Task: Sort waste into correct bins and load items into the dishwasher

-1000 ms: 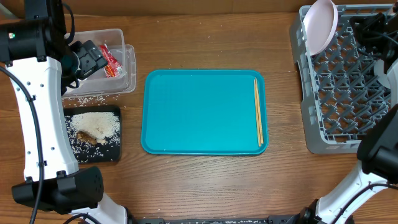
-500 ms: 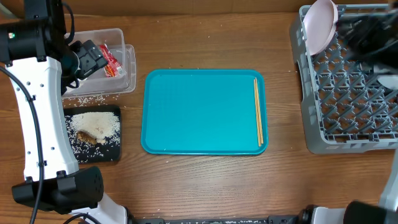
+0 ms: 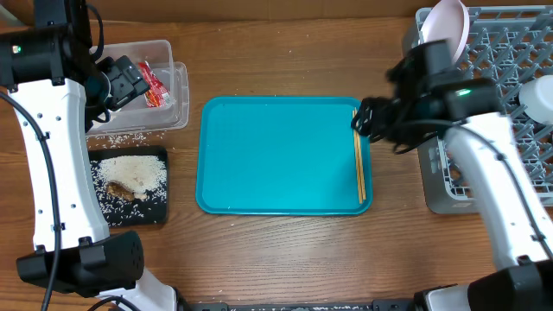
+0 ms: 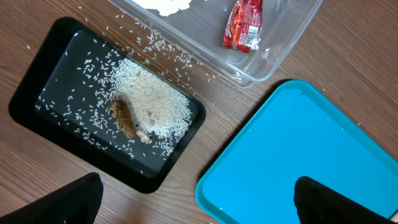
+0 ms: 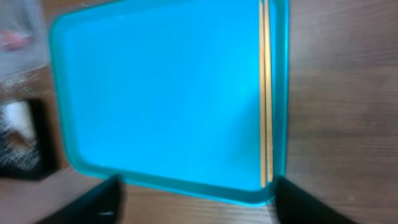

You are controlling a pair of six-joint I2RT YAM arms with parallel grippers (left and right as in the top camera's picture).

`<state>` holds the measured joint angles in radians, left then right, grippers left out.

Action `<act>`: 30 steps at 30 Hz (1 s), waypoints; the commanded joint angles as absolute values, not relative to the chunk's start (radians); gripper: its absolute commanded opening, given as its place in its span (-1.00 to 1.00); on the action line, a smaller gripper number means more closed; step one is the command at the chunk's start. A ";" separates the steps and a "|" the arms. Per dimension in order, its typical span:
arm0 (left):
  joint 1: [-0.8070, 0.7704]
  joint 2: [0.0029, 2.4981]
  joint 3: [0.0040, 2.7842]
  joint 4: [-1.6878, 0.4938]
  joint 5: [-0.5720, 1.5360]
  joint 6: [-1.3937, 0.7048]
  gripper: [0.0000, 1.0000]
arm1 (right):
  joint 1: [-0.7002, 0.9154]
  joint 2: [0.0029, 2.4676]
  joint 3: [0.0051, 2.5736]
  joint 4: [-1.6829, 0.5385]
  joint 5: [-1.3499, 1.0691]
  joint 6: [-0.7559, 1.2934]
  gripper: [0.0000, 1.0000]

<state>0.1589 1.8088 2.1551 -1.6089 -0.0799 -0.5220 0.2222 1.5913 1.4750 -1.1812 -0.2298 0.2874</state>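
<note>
Two thin wooden chopsticks (image 3: 359, 155) (image 5: 265, 93) lie along the right edge of the teal serving tray (image 3: 276, 155). My right gripper (image 3: 370, 117) (image 5: 196, 202) hovers open above that edge, with nothing between its fingers. Higher up, over the clear tub (image 3: 164, 108) (image 4: 267, 65), my left gripper (image 3: 119, 86) (image 4: 199, 205) is wide open and empty. The tub holds a red wrapper (image 3: 154, 85) (image 4: 244, 25) and white tissue (image 4: 165, 5). Rice (image 4: 152, 102) and a brown scrap (image 3: 130, 190) (image 4: 123, 118) lie in the black tray (image 3: 160, 212) (image 4: 31, 106). A plate (image 3: 445, 34) stands in the grey dish rack (image 3: 436, 186).
Loose rice grains (image 3: 130, 138) lie on the wooden table between the tub and the black tray. A white object (image 3: 537, 86) sits at the rack's right side, partly cut off. My right arm reaches across the rack's left wall.
My right arm has swung left from the dish rack to the teal tray's right edge, and its jaws have opened. The left arm has not moved.
</note>
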 commanded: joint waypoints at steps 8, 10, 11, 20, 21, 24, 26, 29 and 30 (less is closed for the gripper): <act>0.157 1.817 2.162 -1.610 -0.089 -0.531 1.00 | 0.398 1.770 1.367 -1.085 0.122 0.484 -0.52; 0.157 1.817 2.162 -1.610 -0.089 -0.531 1.00 | 0.398 1.822 1.367 -1.077 0.168 0.484 -0.48; 0.157 1.817 2.162 -1.611 -0.089 -0.531 0.99 | 0.395 1.845 1.367 -1.073 0.193 0.483 -0.47; 0.157 1.817 2.162 -1.610 -0.089 -0.531 1.00 | 0.380 1.929 1.367 -0.969 0.174 0.339 -0.40; 0.157 1.817 2.162 -1.610 -0.089 -0.531 1.00 | 0.380 1.942 1.367 -0.962 0.180 0.324 -0.38; 0.157 1.817 2.162 -1.610 -0.089 -0.531 1.00 | 0.379 1.964 1.367 -0.937 0.179 0.305 -0.38; 0.157 1.817 2.162 -1.610 -0.089 -0.531 1.00 | 0.379 1.974 1.367 -0.929 0.179 0.301 -0.38; 0.157 1.817 2.162 -1.610 -0.089 -0.531 0.99 | 0.379 1.991 1.367 -0.923 0.179 0.282 -0.38; 0.157 1.817 2.162 -1.610 -0.089 -0.531 1.00 | 0.379 1.999 1.367 -0.920 0.183 0.282 -0.38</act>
